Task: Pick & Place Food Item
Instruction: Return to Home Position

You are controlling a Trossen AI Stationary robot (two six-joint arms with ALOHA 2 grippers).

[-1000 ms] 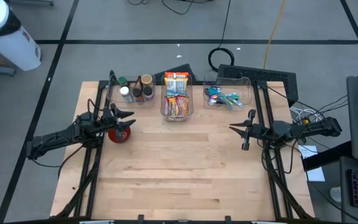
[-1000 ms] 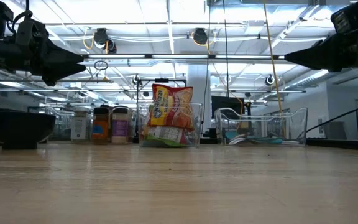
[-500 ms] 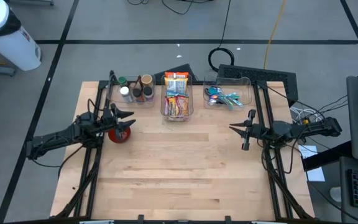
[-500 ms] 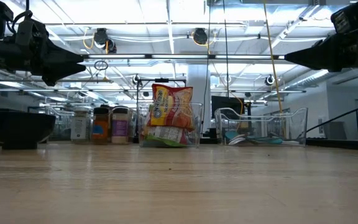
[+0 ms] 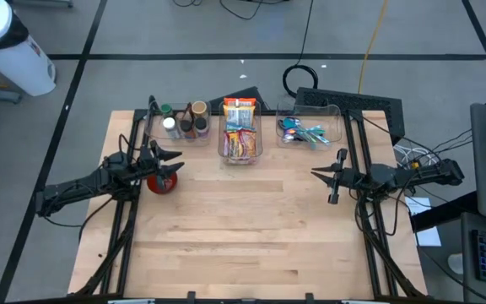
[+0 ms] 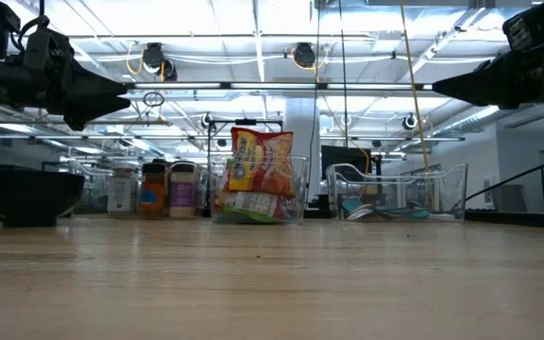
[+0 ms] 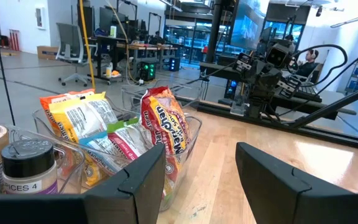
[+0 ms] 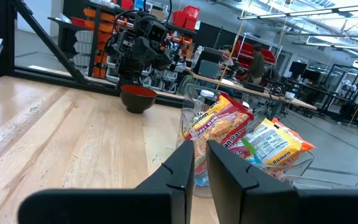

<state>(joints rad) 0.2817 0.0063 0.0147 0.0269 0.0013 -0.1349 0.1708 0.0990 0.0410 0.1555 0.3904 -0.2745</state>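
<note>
left gripper (image 5: 178, 161) spread, empty, left of middle transparent bin (image 5: 260, 150) | right gripper (image 5: 317, 176) closed, empty, well right of bin | noodle packs (image 5: 240, 133) inside bin | wooden table (image 5: 251, 236), lab room behind

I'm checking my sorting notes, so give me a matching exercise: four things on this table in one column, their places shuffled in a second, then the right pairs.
1. capped seasoning bottles
2. orange and red noodle packs
3. blue and green utensils
4. red round bowl

A. middle transparent bin
B. wooden table, by the left hand
C. right transparent bin
D. left transparent bin

Pairs: 1-D, 2-A, 3-C, 4-B
</note>
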